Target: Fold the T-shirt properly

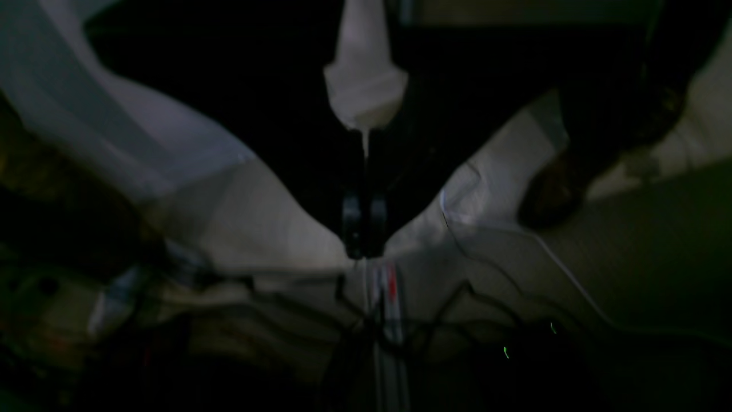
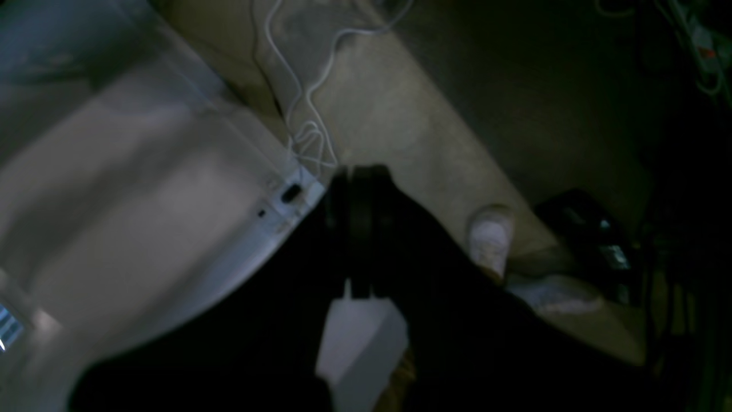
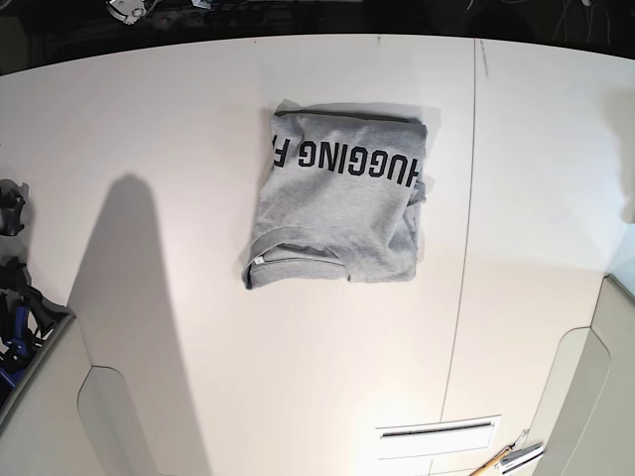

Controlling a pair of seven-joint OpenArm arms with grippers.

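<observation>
The T-shirt [image 3: 337,203] is a heather-grey tee lying folded into a rough square on the white table [image 3: 149,149], a little behind centre. Black block lettering runs along its far edge and the ribbed collar shows at its near left. It does not show in either wrist view. My left gripper [image 1: 364,249] has its dark fingers pressed together with nothing between them, hanging over the table's edge and the floor. My right gripper [image 2: 357,174] is also closed and empty, off the table beside a white panel. Neither gripper's fingers show in the base view.
A seam [image 3: 466,248] runs front to back across the table right of the shirt. A slot [image 3: 437,433] and a pen-like tool [image 3: 506,458] lie at the front right. Dark arm hardware [image 3: 12,297] sits at the left edge. Cables [image 2: 309,114] and a person's shoes [image 2: 490,240] are on the floor.
</observation>
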